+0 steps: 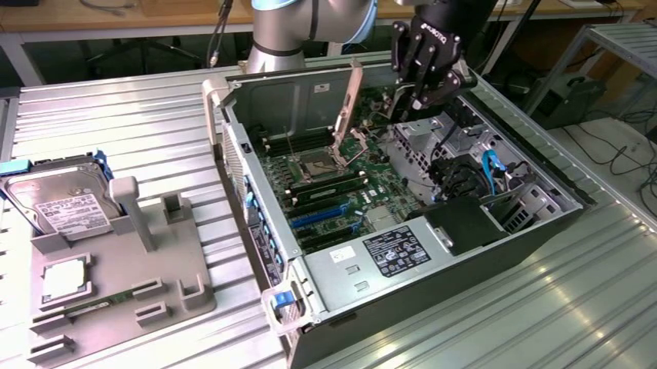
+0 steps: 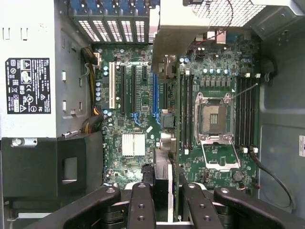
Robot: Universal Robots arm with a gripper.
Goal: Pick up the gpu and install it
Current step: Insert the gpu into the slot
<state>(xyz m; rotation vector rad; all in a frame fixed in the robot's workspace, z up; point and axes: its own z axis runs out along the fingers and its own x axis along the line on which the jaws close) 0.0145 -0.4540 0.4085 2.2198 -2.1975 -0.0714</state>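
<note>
At the exterior view's left we see a hard drive [image 1: 61,204] and a grey tray [image 1: 123,300] on the table [image 1: 123,108]. Next comes the open computer case [image 1: 534,192] with its motherboard [image 1: 339,192]. Over the case's far side hangs the pincer [image 1: 419,100], its jaws partly closed on the gpu [image 2: 162,174]. In the wrist view we see the card edge-on between the fingers [image 2: 140,205], above the motherboard.

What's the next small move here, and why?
Probably lower the gpu slowly toward the blue slot. The jaws are shut on it, it hangs edge-on above the motherboard, roughly in line with that slot, and it is not yet seated.
</note>
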